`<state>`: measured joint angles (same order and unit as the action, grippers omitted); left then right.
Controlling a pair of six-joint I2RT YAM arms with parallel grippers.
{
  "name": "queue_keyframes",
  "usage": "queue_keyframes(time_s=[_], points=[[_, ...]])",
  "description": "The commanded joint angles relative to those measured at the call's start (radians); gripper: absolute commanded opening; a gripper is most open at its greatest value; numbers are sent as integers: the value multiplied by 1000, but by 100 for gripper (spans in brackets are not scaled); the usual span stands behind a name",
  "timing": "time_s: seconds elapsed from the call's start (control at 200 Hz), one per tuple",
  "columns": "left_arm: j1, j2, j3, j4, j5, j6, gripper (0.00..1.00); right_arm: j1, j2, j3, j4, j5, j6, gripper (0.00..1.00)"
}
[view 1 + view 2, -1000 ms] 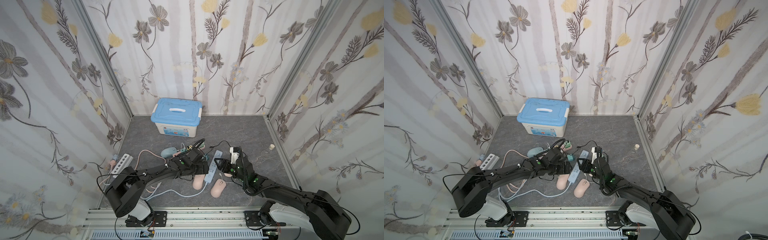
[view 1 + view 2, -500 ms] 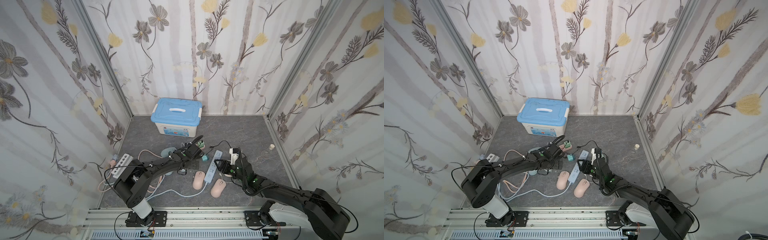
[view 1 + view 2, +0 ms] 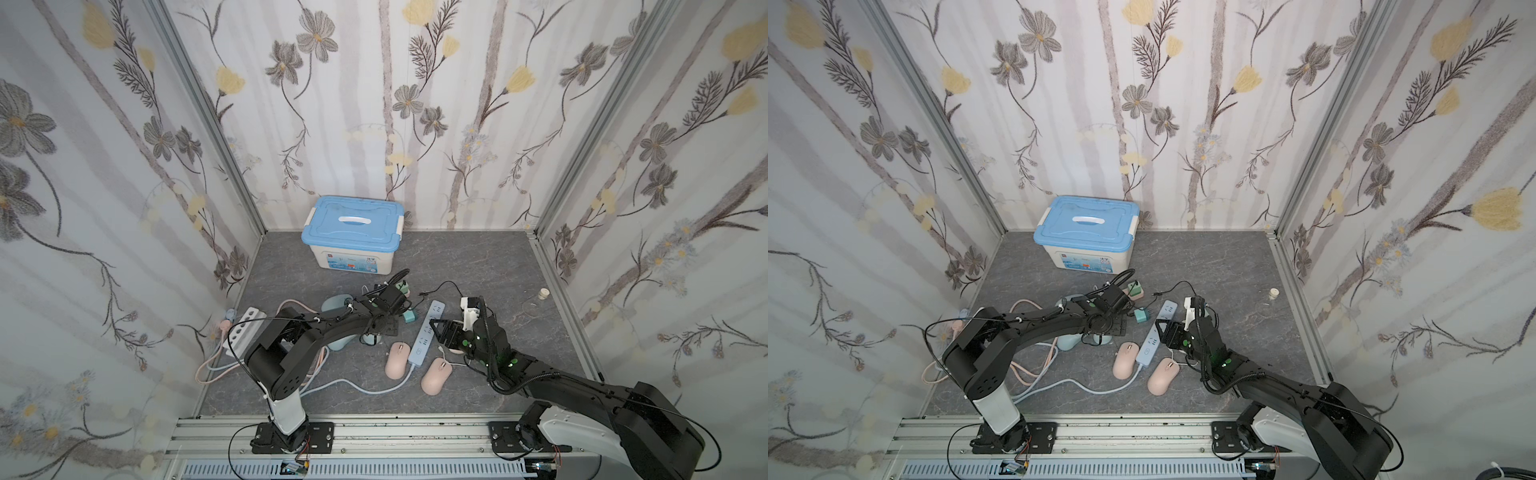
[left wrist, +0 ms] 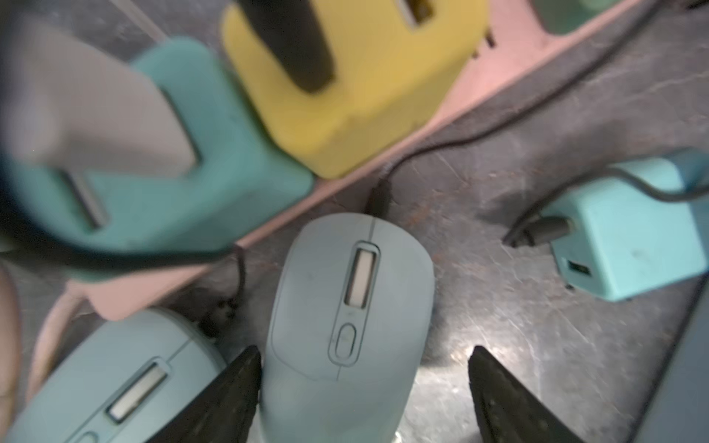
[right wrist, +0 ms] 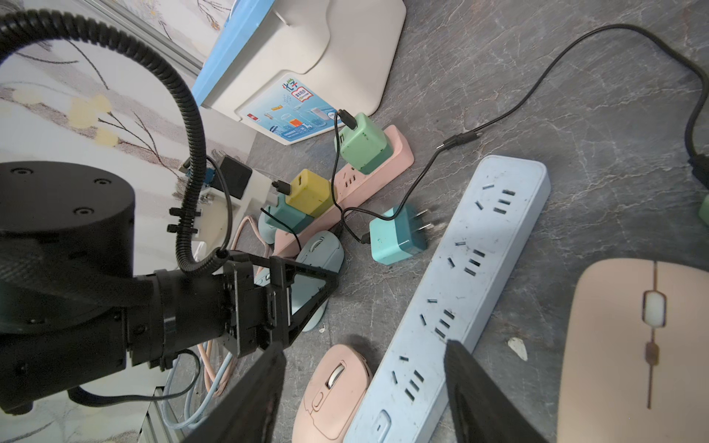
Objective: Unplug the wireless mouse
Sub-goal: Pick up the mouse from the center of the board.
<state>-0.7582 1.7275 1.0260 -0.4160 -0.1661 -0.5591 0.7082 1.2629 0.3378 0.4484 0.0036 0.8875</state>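
The light blue wireless mouse [image 4: 345,307] lies on the grey floor beside a pink power strip [image 4: 184,284]. A black cable plug [image 4: 380,197] sits in its front end. My left gripper [image 4: 364,349] is open and straddles the mouse's rear. One finger [image 4: 230,391] touches its side and the other stands apart. In the right wrist view the same mouse [image 5: 320,249] shows between those fingers. In both top views the left gripper [image 3: 382,328] [image 3: 1106,326] hides most of the mouse. My right gripper [image 5: 364,347] [image 3: 440,332] hangs open over the blue power strip [image 5: 472,276].
A second blue mouse [image 4: 115,383] lies close by. Yellow [image 4: 364,96] and teal [image 4: 215,172] chargers are plugged into the pink strip, and a loose teal charger [image 4: 629,237] lies nearby. Pink mice [image 3: 397,365] [image 3: 436,376] flank the blue strip. A blue-lidded box [image 3: 353,232] stands at the back.
My left arm has drawn back and settled its gripper low over the blue mouse, with the jaws narrowing around it. The right arm has hardly moved.
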Motion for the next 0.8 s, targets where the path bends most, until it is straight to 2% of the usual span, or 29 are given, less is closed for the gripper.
queue_keyframes(time_s=[0.0, 0.045, 0.105, 0.21, 0.35, 0.43, 0.569, 0.794], points=[[-8, -51, -47, 99, 188, -35, 75, -1, -6, -4, 38, 17, -10, 66], [-14, -68, -57, 95, 193, -46, 74, -2, -5, -5, 39, 19, -10, 66], [-16, -82, -52, 48, 141, -47, 74, -2, -2, -5, 43, 19, -10, 67], [-13, -58, -17, -49, 16, -37, 85, -3, 11, -4, 58, 8, -7, 67], [-15, -5, 11, -44, -5, -29, 86, -2, 29, -2, 67, -3, -1, 66], [-14, 28, 28, -39, -12, -25, 85, -2, 25, -6, 66, -2, 2, 66], [-16, 68, 44, -39, -11, -18, 76, -3, 9, -13, 56, 7, 1, 67], [-15, 83, 45, -101, -104, -22, 72, -1, 14, -13, 68, 4, 3, 67]])
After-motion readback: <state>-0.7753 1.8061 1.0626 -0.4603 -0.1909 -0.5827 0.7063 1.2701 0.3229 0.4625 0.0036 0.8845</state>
